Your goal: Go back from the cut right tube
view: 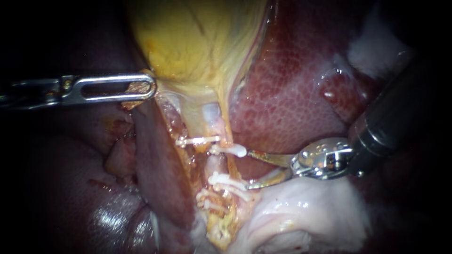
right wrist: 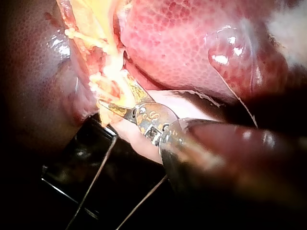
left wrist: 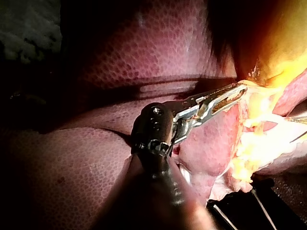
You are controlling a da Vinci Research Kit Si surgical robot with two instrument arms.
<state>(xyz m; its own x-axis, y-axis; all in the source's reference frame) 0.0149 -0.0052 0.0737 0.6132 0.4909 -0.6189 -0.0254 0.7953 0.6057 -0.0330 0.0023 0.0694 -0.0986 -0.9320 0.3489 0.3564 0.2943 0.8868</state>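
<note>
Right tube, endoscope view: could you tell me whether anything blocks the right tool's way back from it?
Nothing visible does. The right tool, blades open, sits beside the tube between white clips; the liver lies behind its shaft and pale tissue below, neither across its way back.

The tube [view: 213, 117] hangs pale from the yellow gallbladder [view: 197, 42] at its upper end. White clips [view: 228, 181] cross the tube in two groups, two higher and the rest lower, with a bare stretch of tube between them. Whether that stretch is cut through cannot be told. Right of the tube, the hand of the right instrument [view: 252, 169] gapes. Its two jaws are thin blades spread apart, one tip just beside an upper clip, the other just beside a lower clip, gripping nothing. Up and left of the tube, the hand of the left instrument [view: 141, 89] is clamped on the gallbladder's lower edge. The liver [view: 292, 103] lies right of the tube, with pale tissue [view: 306, 211] lower right of it.
</note>
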